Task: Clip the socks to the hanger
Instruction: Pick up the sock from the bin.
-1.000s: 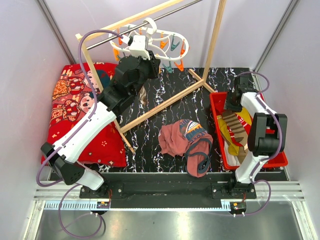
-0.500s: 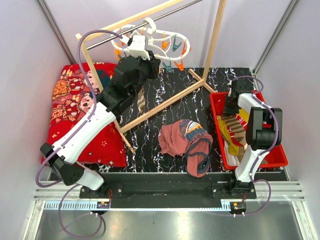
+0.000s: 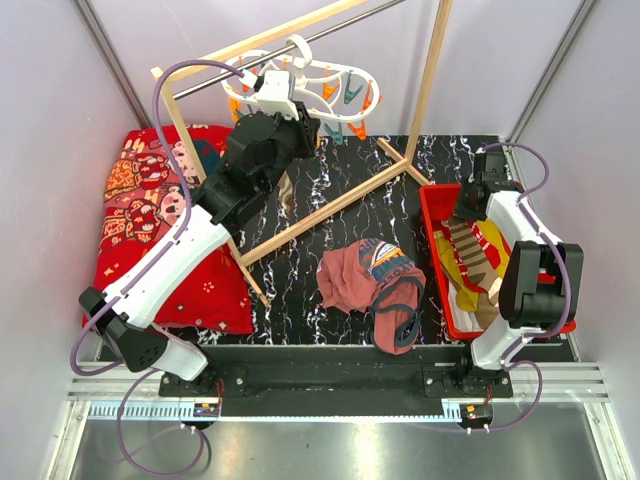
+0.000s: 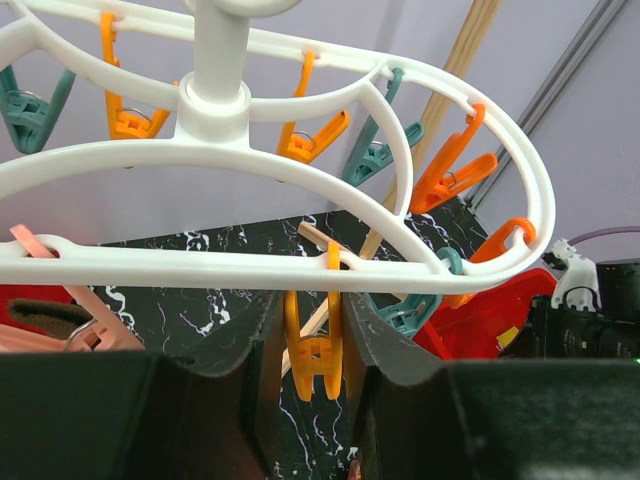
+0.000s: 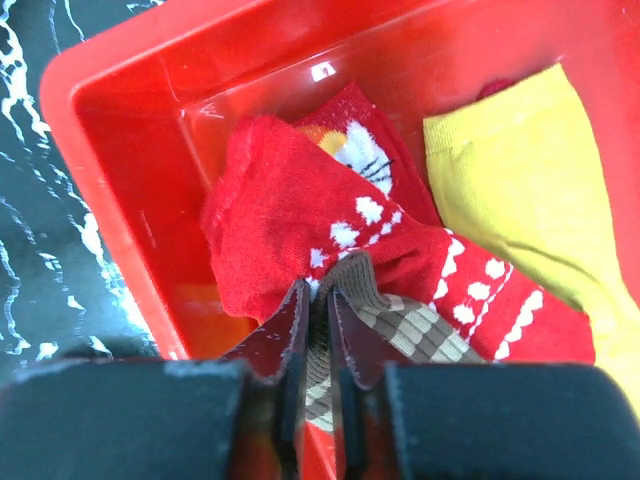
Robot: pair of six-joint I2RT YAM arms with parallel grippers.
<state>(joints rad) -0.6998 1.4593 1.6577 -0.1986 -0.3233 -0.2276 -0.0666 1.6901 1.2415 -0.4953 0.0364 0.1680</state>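
At the rear, near the middle, under the rail of the wooden rack: one white oval hanger, its hook at the rail. The left gripper is raised to the near ring, jaws drawn in against both sides of one orange peg. Only the left wrist view lets the pegs be counted: five orange, three teal, and one pale pink at the left edge. In the overhead view the wrist covers part of the ring, so no count is possible there.

At right: one red tray on the black marbled table. The right gripper is down inside the tray's far end, jaws almost together, pinching a fold of the brown-and-tan striped sock. The right wrist view shows three socks:
- the striped one;
- one red sock with white pattern, lying under and behind the striped one;
- one yellow sock beside the red one and touching it.

The overhead view adds what the wrist view cannot: the striped sock runs lengthwise down the tray over the yellow one. All three are in the tray, well apart from the hanger.

Elsewhere, overhead view only: one red cartoon-print cushion at left, and one rust-maroon garment crumpled mid-table between the arms. Arms: two.
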